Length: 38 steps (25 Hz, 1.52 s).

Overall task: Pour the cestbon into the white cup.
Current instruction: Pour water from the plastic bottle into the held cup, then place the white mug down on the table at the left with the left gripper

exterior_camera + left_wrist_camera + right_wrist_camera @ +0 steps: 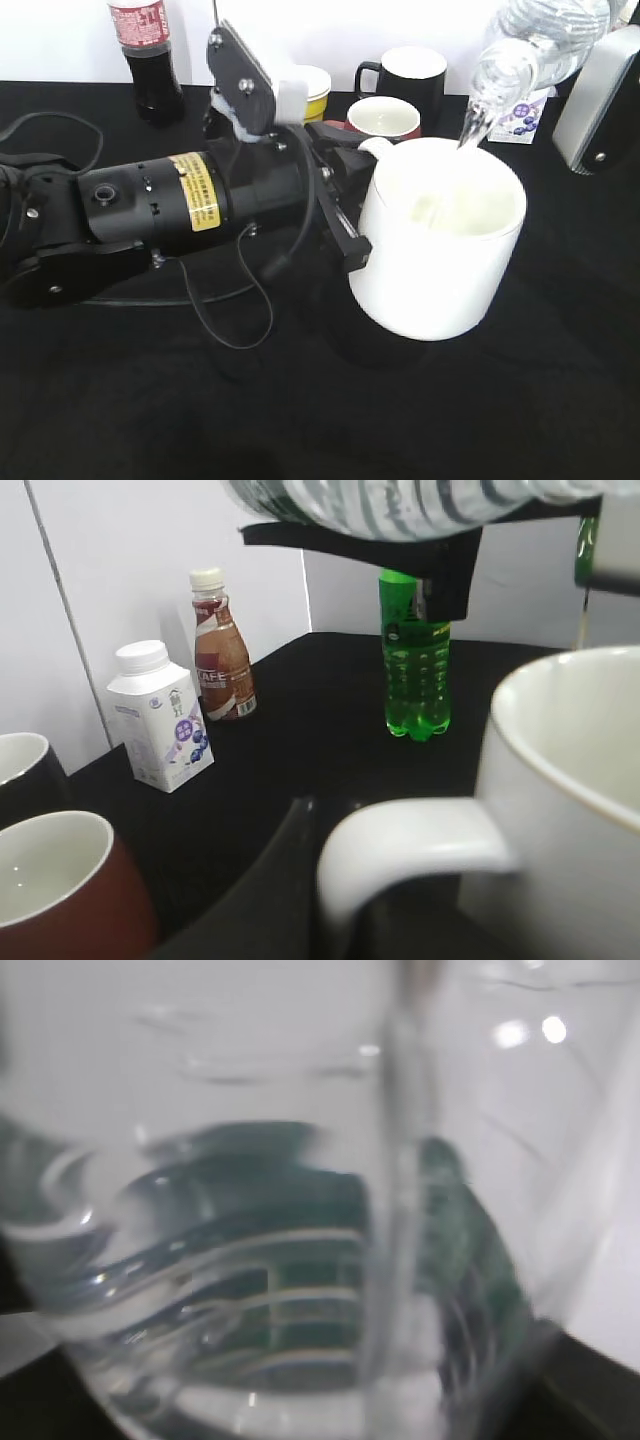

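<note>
The white cup [440,250] is held above the black table at centre right. My left gripper [348,215] is shut on its loop handle [410,845] from the left. The cestbon [535,40], clear and ribbed, is tipped mouth-down above the cup's far rim, and a thin stream of water [470,125] falls into the cup. The cestbon fills the right wrist view [300,1260], where its dark green label shows. My right gripper's black jaws [440,555] grip the cestbon [400,505] from the side. The jaws themselves are hidden in the right wrist view.
Behind the cup stand a red-brown mug [383,118], a black mug [412,75], a yellow cup [312,88] and a cola bottle [148,55]. A milk carton [160,715], a brown drink bottle [222,650] and a green bottle [415,660] stand at the back right.
</note>
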{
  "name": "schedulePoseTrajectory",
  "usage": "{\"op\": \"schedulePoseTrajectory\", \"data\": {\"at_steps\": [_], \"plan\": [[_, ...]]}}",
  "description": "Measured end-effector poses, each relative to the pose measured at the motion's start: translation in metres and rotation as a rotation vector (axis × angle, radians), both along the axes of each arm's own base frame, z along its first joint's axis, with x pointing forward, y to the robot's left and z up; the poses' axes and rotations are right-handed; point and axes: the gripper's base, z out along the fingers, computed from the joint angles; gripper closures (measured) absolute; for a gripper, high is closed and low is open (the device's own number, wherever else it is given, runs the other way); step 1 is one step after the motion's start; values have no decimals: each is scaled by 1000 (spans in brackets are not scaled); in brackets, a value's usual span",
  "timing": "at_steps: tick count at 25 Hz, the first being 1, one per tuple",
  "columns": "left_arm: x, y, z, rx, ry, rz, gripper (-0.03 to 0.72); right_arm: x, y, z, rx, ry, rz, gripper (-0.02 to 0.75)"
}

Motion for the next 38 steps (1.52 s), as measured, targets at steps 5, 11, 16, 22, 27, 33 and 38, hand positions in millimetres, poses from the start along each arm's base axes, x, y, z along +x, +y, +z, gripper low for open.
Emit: {"op": "schedulePoseTrajectory", "data": {"at_steps": [5, 11, 16, 22, 27, 33, 38], "plan": [[0, 0, 0, -9, 9, -1, 648, 1, -1, 1, -8, -15, -12, 239], [0, 0, 1, -24, 30, -1, 647, 1, -1, 2, -21, -40, -22, 239], [0, 0, 1, -29, 41, 0, 647, 0, -1, 3, -33, -59, -24, 239], [0, 0, 1, -31, 44, 1, 646, 0, -1, 4, -63, -86, -28, 239], [0, 0, 5, -78, 39, 3, 642, 3, -1, -1, 199, 127, 13, 239], [13, 15, 12, -100, 34, 74, 641, 6, 0, -7, 762, 584, 83, 239], [46, 82, 52, -117, -44, 316, 641, 10, -6, -18, 1010, 826, -22, 239]]}}
